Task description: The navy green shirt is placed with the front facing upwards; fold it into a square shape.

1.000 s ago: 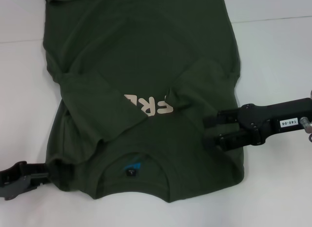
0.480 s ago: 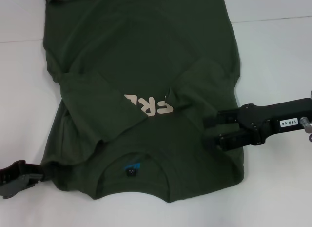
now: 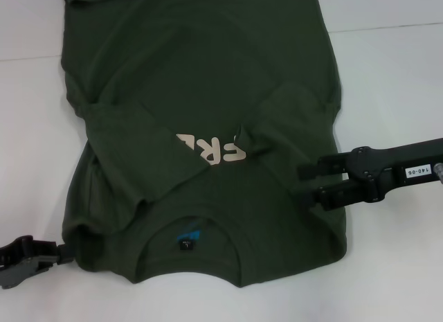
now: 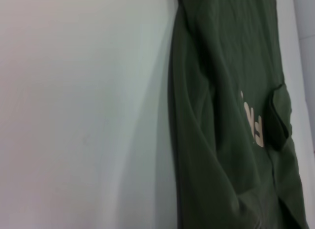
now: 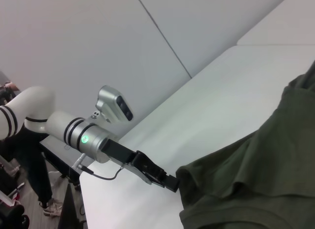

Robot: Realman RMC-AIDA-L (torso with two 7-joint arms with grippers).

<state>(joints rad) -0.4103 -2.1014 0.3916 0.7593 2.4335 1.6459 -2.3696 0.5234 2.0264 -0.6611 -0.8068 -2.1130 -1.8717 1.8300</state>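
The navy green shirt [image 3: 201,128] lies flat on the white table [image 3: 387,79], front side up, and it fills most of the middle of the head view. Both sleeves are already folded inward, so they cover part of the cream "FREE!" print [image 3: 211,149]. The cloth is soft and light, and I think it is a little limp: it will sag and wrinkle if it is lifted by one point only. In my judgement the good places to hold it are the two shoulder corners beside the collar [image 3: 188,242], taken together.

Its long axis runs from 6 o'clock to 12 o'clock in the head view. The collar points to 6 o'clock, toward the robot, and the hem goes out of the picture at 12 o'clock.

The left gripper [image 3: 61,251] is at about 8 o'clock, at the shoulder corner; it pinches the edge, its jaws nearly shut. The right gripper [image 3: 304,185] is at about 4 o'clock, well above the right shoulder, its jaws apart and holding nothing.
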